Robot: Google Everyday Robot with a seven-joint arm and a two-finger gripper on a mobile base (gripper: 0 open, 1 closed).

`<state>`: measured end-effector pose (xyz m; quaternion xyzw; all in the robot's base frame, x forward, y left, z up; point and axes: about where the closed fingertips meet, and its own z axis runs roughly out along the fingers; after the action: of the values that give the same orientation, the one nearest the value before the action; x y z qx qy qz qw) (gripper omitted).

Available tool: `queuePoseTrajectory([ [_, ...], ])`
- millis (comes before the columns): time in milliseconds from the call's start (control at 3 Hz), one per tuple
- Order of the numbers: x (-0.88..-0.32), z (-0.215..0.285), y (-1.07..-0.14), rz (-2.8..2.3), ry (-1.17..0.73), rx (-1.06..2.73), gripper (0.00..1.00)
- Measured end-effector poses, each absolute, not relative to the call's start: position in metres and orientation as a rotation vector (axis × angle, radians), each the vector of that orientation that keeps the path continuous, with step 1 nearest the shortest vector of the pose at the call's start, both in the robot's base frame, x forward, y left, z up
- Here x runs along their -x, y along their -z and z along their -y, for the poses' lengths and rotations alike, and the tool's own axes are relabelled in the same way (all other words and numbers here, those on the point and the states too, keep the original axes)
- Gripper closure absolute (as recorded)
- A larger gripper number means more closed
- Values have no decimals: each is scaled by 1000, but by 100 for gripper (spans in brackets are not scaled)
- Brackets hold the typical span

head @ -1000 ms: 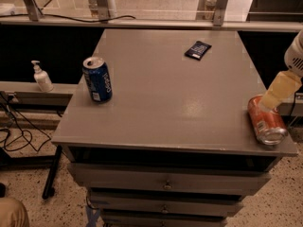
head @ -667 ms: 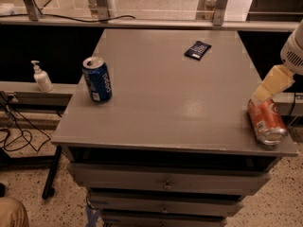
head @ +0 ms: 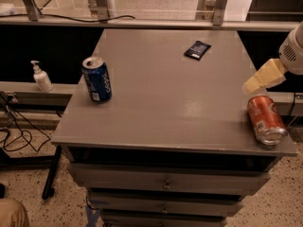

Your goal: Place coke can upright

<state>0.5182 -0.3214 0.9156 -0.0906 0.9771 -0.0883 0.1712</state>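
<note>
The coke can (head: pixel 266 119) is orange-red with a silver top. It lies on its side near the front right corner of the grey tabletop (head: pixel 170 93), its top facing the front edge. My gripper (head: pixel 253 83) comes in from the right edge with cream-coloured fingers (head: pixel 265 75). It hangs just above and behind the can, apart from it and holding nothing.
A blue Pepsi can (head: pixel 97 79) stands upright on the left side of the table. A small dark packet (head: pixel 197 50) lies at the back right. A white pump bottle (head: pixel 41 76) stands on a ledge to the left. Drawers sit below the tabletop.
My gripper has turned nearly in place above the coke can. The can has stayed lying on its side.
</note>
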Motion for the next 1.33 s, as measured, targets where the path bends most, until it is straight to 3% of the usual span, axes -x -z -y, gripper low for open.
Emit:
queuePoseTrajectory([
  [1333, -478, 291, -891, -2984, 80, 267, 0],
])
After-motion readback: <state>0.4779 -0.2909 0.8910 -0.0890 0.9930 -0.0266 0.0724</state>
